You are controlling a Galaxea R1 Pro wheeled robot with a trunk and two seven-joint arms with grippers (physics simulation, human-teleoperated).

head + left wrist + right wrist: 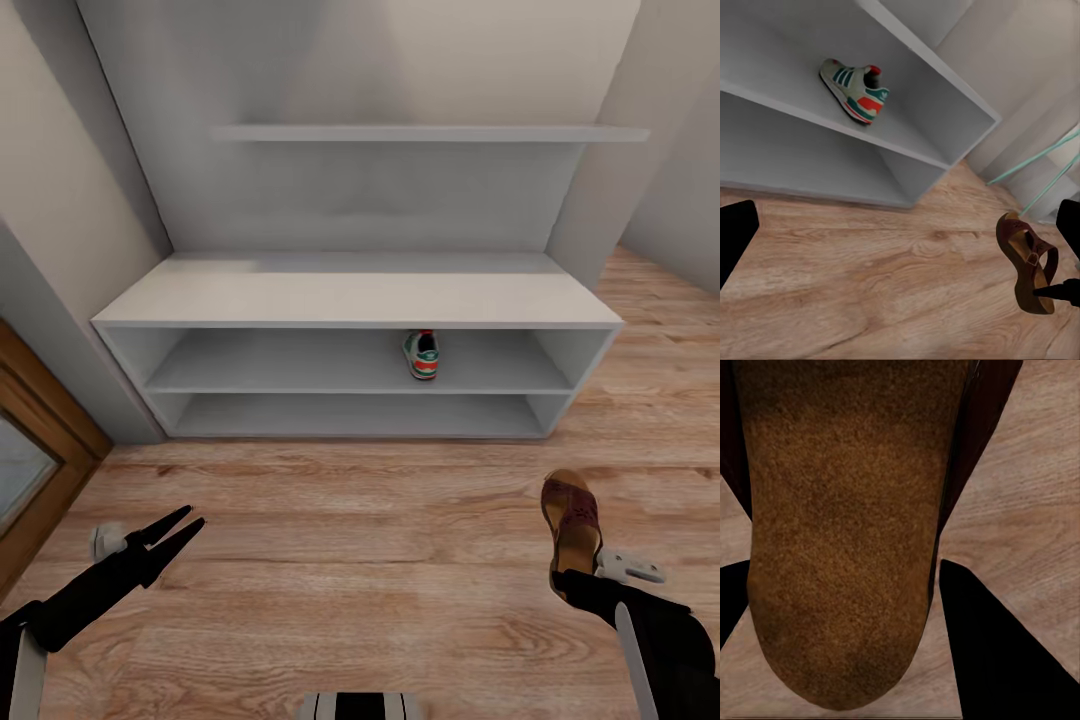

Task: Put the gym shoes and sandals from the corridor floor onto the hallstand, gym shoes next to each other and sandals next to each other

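One gym shoe, white with green stripes and a red-orange heel, stands on the upper open shelf of the grey hallstand, right of centre; the left wrist view shows this gym shoe too. My right gripper is shut on the heel end of a dark brown sandal, toe pointing toward the rack, over the wood floor. The sandal's tan footbed sits between the black fingers. My left gripper is open with nothing in it, low at the left.
A grey wall shelf hangs above the rack. A wooden door frame stands at the left. Walls close in on both sides of the rack. Thin mint-green lines cross the wall in the left wrist view.
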